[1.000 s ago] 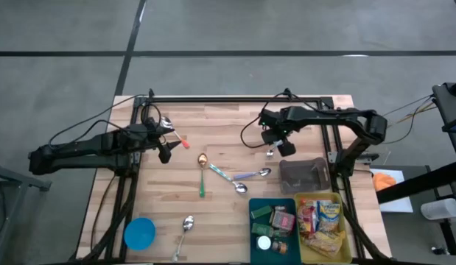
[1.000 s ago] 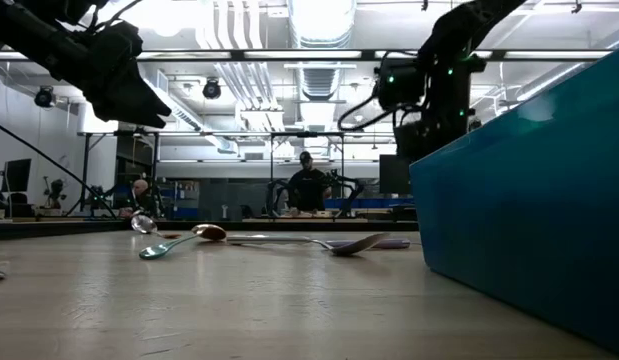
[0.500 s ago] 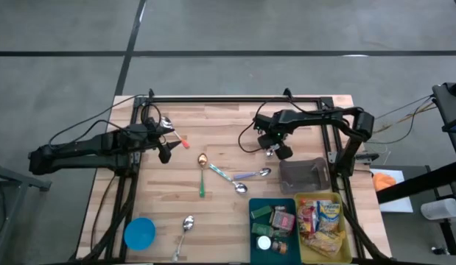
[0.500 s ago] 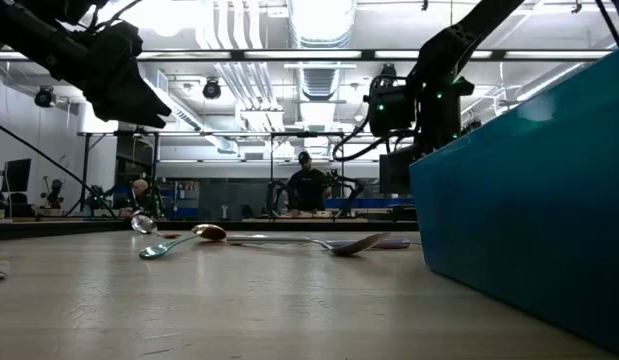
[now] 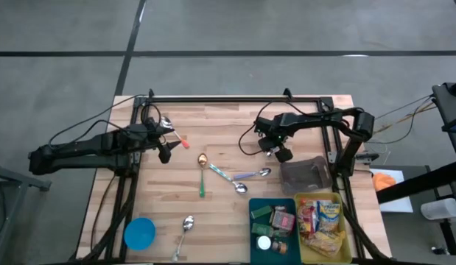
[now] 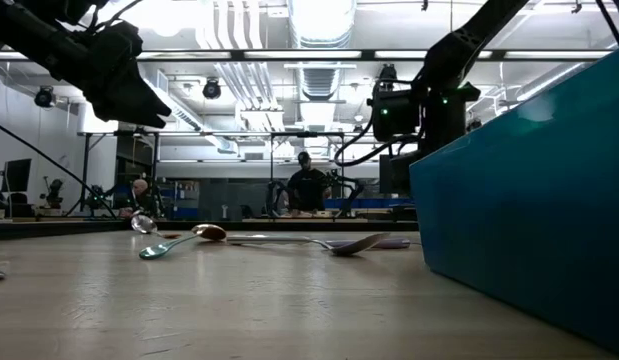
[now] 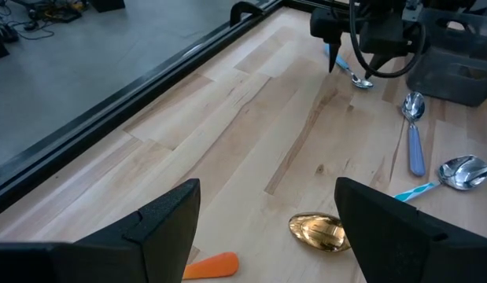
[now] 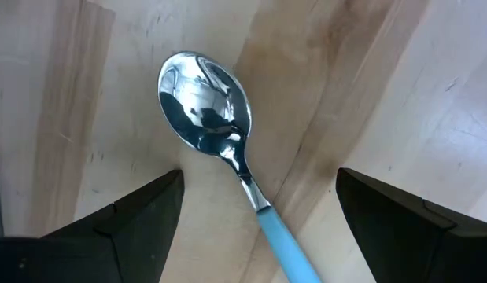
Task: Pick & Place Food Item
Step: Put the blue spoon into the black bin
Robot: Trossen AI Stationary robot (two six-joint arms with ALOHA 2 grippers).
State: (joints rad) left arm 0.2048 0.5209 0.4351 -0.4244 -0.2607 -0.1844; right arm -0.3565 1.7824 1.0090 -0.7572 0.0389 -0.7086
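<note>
While jaws gape, blue-handled spoon (image 8: 219, 137) lies between.

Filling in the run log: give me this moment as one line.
right gripper: open, above blue-handled spoon, not gripping | left gripper: open, hovering over table | bins: grey one nudged slightly

A shiny spoon (image 8: 219, 134) with a light blue handle lies on the wooden table (image 8: 400, 102). The right gripper (image 8: 259, 216) stands open above it, one dark finger on each side.
</note>
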